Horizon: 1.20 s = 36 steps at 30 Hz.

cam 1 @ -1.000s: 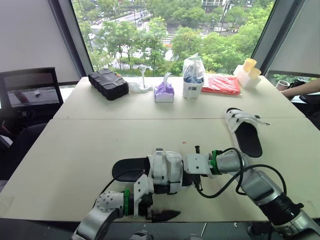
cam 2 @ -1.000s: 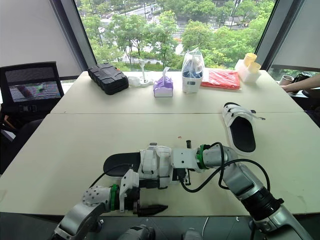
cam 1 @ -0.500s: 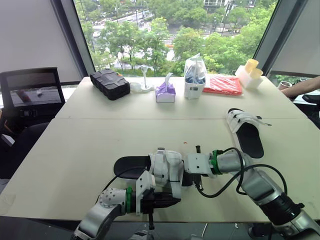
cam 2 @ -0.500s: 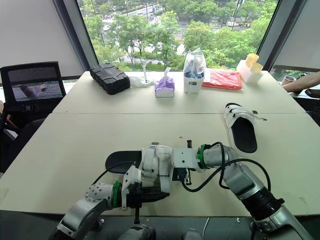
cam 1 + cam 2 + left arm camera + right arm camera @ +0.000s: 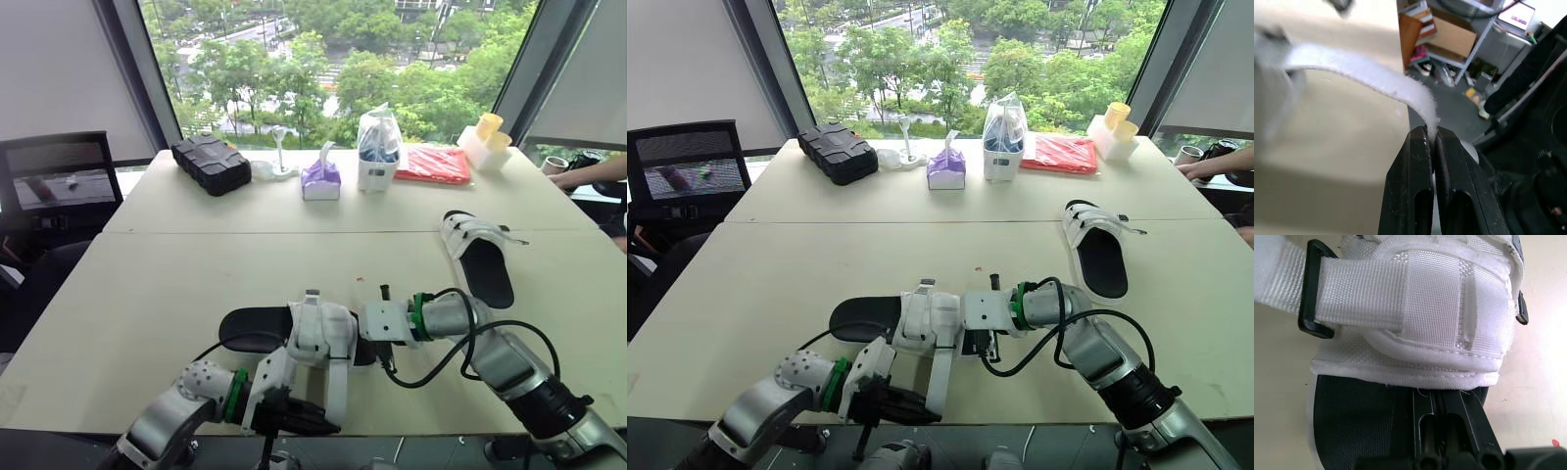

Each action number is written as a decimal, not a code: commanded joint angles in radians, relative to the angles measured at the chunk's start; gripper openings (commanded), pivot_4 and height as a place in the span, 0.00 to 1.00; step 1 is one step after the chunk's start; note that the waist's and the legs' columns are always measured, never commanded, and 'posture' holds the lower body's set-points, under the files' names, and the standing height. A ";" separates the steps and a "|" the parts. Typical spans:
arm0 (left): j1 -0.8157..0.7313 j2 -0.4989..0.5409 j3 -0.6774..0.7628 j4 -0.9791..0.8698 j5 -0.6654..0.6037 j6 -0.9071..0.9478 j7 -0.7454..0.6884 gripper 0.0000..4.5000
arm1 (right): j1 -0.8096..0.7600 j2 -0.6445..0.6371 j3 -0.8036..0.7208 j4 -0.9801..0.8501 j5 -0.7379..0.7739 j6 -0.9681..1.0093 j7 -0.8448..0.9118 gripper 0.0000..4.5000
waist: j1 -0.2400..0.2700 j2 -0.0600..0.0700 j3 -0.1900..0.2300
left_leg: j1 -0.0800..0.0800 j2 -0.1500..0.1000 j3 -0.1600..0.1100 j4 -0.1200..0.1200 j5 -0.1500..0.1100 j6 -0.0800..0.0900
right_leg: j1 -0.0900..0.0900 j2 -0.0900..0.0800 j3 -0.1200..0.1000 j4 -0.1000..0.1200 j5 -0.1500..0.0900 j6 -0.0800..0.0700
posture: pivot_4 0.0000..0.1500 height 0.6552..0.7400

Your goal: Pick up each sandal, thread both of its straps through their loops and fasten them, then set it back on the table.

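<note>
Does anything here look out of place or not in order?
One thing: on the near sandal, one white strap is unfastened and drawn out to the near edge of the table, its tip pinched in the left gripper. The right gripper rests shut on that sandal's insole. The far sandal lies flat; nothing looks spilled or damaged.

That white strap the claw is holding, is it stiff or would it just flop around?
Probably floppy: the strap bends in a soft curve from the sandal to the left claw. Its fuzzy surface likely grips rather than slips, since the shut claw holds it by just the tip. It looks thin, so it is likely very light.
</note>
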State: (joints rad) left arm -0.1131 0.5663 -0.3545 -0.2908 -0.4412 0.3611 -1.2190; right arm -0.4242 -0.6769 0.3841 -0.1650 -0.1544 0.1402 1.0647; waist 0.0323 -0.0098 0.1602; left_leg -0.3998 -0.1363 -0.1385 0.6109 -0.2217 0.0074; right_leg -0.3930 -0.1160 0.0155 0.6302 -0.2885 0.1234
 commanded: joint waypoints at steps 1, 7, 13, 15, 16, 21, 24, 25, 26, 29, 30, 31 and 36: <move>-0.024 0.033 0.061 -0.055 -0.062 0.012 -0.035 0.01 | 0.001 0.012 0.028 0.052 -0.031 0.004 -0.011 0.00 | -0.007 0.000 0.000 | 0.000 0.000 0.000 0.000 0.000 0.000 | 0.000 0.000 0.000 0.000 0.000 0.000 | 1.00 1.00; -0.081 0.094 0.131 -0.036 -0.152 0.057 -0.109 0.01 | -0.006 0.025 0.031 0.069 -0.035 -0.010 -0.023 0.00 | -0.023 0.000 0.001 | 0.000 0.000 0.000 0.000 0.000 0.000 | 0.000 0.001 0.000 0.000 0.000 0.000 | 1.00 1.00; -0.183 0.046 0.201 0.145 -0.258 0.126 -0.170 0.01 | -0.012 0.031 0.034 0.082 -0.037 -0.019 -0.031 0.00 | -0.022 0.000 0.001 | 0.000 0.001 0.000 0.000 0.000 0.000 | -0.001 0.002 0.000 0.001 0.001 0.000 | 1.00 1.00; -0.226 0.028 0.213 0.199 -0.293 0.183 -0.181 0.01 | -0.015 0.030 0.035 0.085 -0.038 -0.022 -0.033 0.00 | -0.022 0.000 0.001 | 0.000 0.001 0.000 0.000 0.001 0.002 | -0.001 0.002 0.000 0.001 0.002 0.003 | 1.00 1.00; -0.250 0.020 0.218 0.225 -0.319 0.226 -0.187 0.01 | -0.018 0.031 0.036 0.088 -0.038 -0.023 -0.034 0.00 | -0.021 0.000 0.001 | -0.001 0.001 0.000 0.000 0.002 0.002 | -0.002 0.002 0.000 0.001 0.002 0.003 | 1.00 1.00; -0.346 -0.007 0.222 0.309 -0.394 0.409 -0.196 0.01 | -0.025 0.028 0.039 0.090 -0.041 -0.022 -0.039 0.00 | -0.021 0.000 0.001 | -0.001 0.001 0.000 0.001 0.002 0.002 | -0.002 0.003 0.000 0.001 0.003 0.003 | 1.00 1.00; -0.403 -0.054 0.250 0.390 -0.419 0.499 -0.131 0.01 | -0.025 0.025 0.039 0.089 -0.039 -0.021 -0.040 0.00 | -0.020 0.000 0.001 | -0.002 0.001 0.000 0.001 0.002 0.002 | -0.003 0.003 0.000 0.001 0.003 0.004 | 1.00 1.00; -0.418 -0.067 0.258 0.421 -0.418 0.513 -0.121 0.01 | -0.025 0.025 0.039 0.089 -0.039 -0.021 -0.040 0.00 | -0.019 -0.001 0.001 | -0.002 0.001 0.000 0.002 0.002 0.002 | -0.003 0.003 0.000 0.002 0.003 0.004 | 1.00 1.00; -0.428 -0.069 0.253 0.443 -0.406 0.520 -0.125 0.01 | -0.025 0.025 0.039 0.089 -0.038 -0.020 -0.041 0.00 | -0.020 -0.001 0.002 | -0.002 0.001 -0.001 0.002 0.002 0.002 | -0.003 0.003 0.000 0.002 0.003 0.004 | 1.00 1.00; -0.455 -0.076 0.205 0.499 -0.338 0.515 -0.138 0.01 | -0.027 0.027 0.042 0.092 -0.039 -0.019 -0.044 0.00 | -0.020 -0.001 0.002 | -0.003 0.001 -0.001 0.002 0.003 0.001 | -0.004 0.003 0.000 0.002 0.003 0.004 | 1.00 1.00; -0.466 -0.088 0.199 0.514 -0.326 0.525 -0.122 0.01 | -0.028 0.028 0.043 0.092 -0.039 -0.018 -0.046 0.00 | -0.020 -0.001 0.002 | -0.003 0.001 -0.001 0.002 0.003 0.001 | -0.004 0.003 0.000 0.002 0.003 0.004 | 1.00 1.00; -0.473 -0.099 0.195 0.523 -0.317 0.530 -0.110 0.01 | -0.028 0.029 0.044 0.091 -0.039 -0.018 -0.046 0.00 | -0.020 -0.001 0.001 | -0.004 0.001 -0.001 0.002 0.003 0.001 | -0.004 0.003 0.000 0.002 0.003 0.004 | 1.00 1.00; -0.496 -0.120 0.188 0.543 -0.291 0.550 -0.106 0.01 | -0.033 0.035 0.045 0.096 -0.039 -0.015 -0.050 0.00 | -0.020 -0.001 0.001 | -0.004 0.001 -0.001 0.002 0.003 0.000 | -0.004 0.003 0.000 0.002 0.004 0.003 | 1.00 1.00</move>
State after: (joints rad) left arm -0.5873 0.4447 -0.1830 0.2506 -0.7340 0.9050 -1.3261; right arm -0.4626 -0.6387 0.4164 -0.1070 -0.1600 0.1008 1.0146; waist 0.0120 -0.0105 0.1616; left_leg -0.4034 -0.1354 -0.1392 0.6134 -0.2185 0.0078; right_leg -0.3966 -0.1130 0.0155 0.6319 -0.2848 0.1261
